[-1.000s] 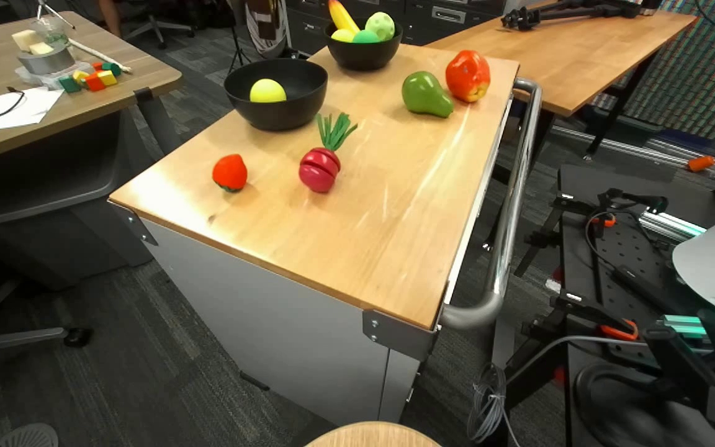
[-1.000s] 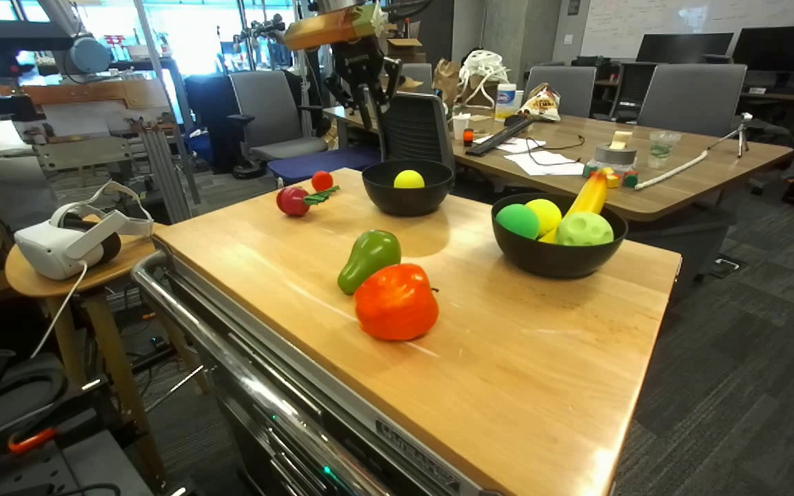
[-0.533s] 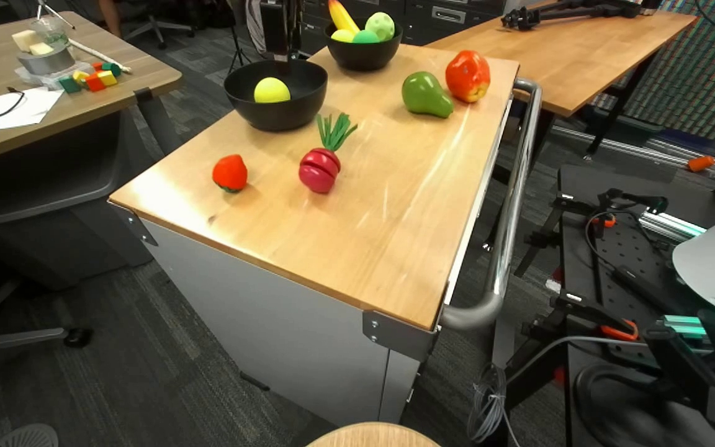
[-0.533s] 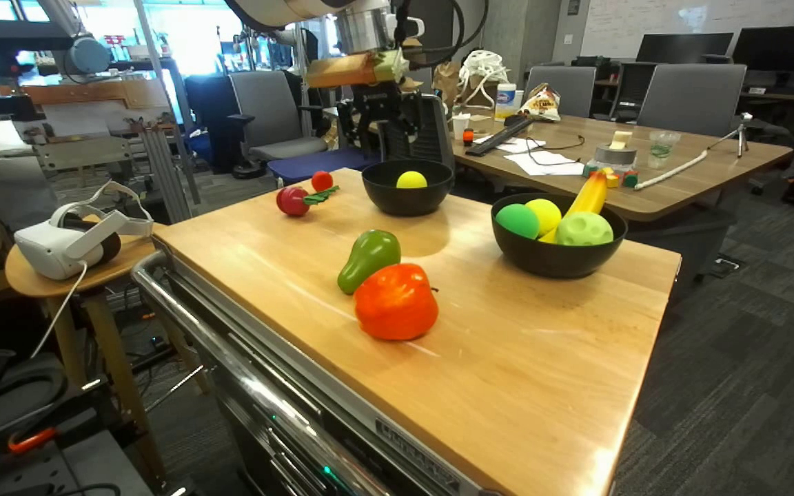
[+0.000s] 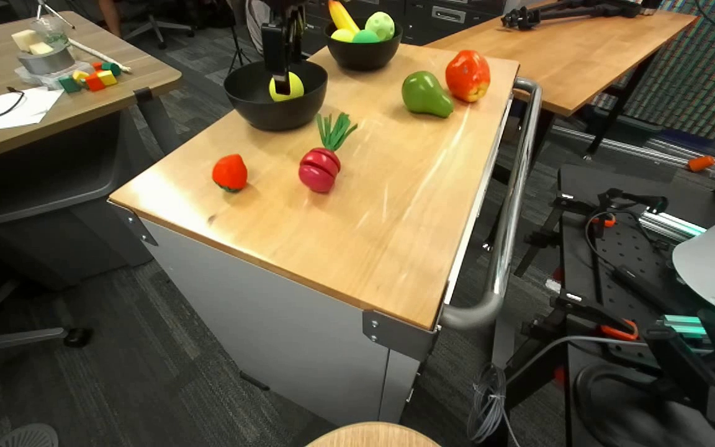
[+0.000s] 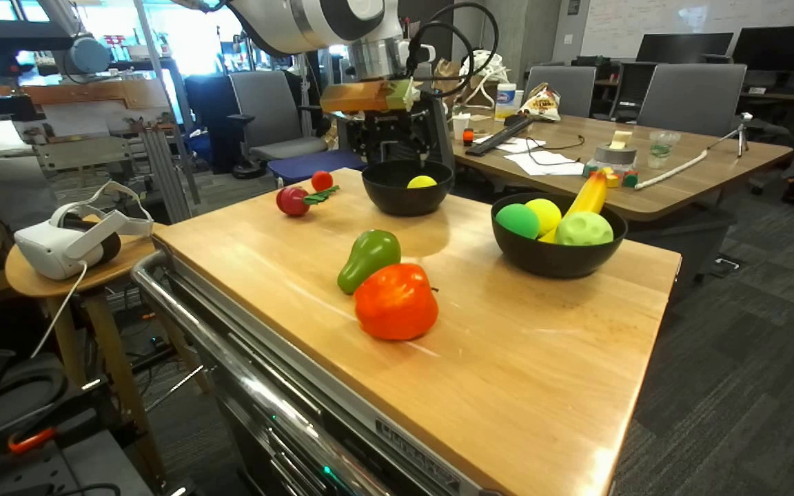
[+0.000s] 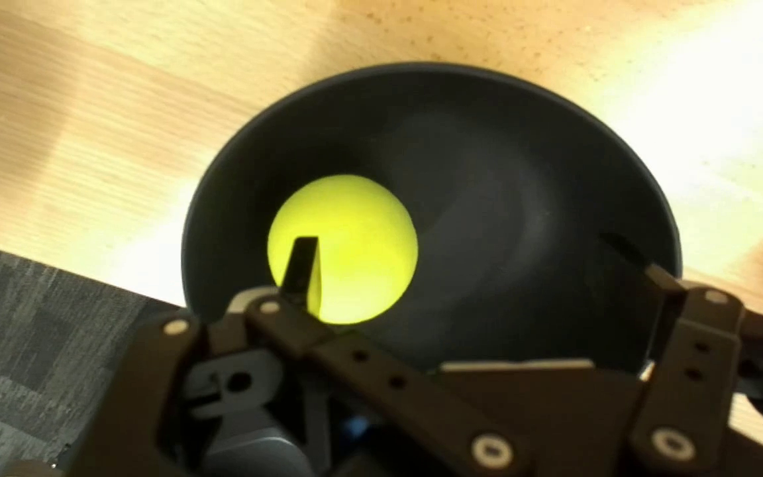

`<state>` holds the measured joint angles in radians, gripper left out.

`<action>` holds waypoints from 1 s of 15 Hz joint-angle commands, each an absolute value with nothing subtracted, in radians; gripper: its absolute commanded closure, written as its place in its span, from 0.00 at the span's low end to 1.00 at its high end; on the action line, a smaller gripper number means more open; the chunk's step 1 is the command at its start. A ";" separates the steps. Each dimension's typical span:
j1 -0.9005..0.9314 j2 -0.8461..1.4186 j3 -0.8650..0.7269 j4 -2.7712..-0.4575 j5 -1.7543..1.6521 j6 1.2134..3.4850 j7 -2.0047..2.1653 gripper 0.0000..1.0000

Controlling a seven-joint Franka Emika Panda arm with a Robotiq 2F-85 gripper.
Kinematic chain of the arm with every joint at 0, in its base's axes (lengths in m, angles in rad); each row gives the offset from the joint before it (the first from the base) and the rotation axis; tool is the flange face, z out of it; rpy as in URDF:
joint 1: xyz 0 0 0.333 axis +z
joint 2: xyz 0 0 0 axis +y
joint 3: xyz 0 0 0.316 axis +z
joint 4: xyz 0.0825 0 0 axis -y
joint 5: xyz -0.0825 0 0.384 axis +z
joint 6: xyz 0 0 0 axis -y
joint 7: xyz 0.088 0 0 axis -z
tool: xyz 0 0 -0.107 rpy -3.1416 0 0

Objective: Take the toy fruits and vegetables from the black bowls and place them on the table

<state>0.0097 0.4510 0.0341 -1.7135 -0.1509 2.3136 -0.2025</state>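
A yellow round fruit (image 7: 361, 218) sits alone inside a black bowl (image 7: 487, 165). Above that bowl my gripper (image 7: 459, 238) stands wide open, its fingertips reaching down inside the rim. In the wrist view one finger (image 7: 301, 265) overlaps the fruit; whether it touches is unclear. The fruit is not between the pads. A second black bowl (image 6: 555, 258) holds a banana (image 6: 588, 196), a green round fruit (image 6: 517, 221), a yellow one (image 6: 545, 215) and a light green one (image 6: 584, 229). On the table (image 5: 357, 248) lie a strawberry (image 5: 230, 172), a radish (image 5: 319, 169), a green pear-shaped toy (image 5: 426, 95) and a red pepper (image 5: 468, 76).
A metal bar handle (image 5: 516, 205) runs along one table side. Another desk (image 6: 700, 151) with papers, tape and small blocks stands beyond the bowls. A stool (image 6: 25, 272) with a white headset (image 6: 87, 231) stands off one table corner.
My gripper has come down from above into the bowl, its jaws spreading wider. The yellow fruit in that bowl has rolled a little way across it. The other toys have stayed put.
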 commanded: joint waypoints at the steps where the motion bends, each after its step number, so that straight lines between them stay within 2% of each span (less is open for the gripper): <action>1: 0.003 0.496 0.026 -1.681 -0.150 2.338 -0.210 0.00; 6: 0.012 0.517 0.006 -1.698 -0.177 2.453 -0.195 0.02; 15: 0.021 0.527 -0.004 -1.724 -0.236 2.559 -0.197 0.00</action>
<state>0.0096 0.5287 0.0083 -1.7149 -0.2143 2.5183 -0.2017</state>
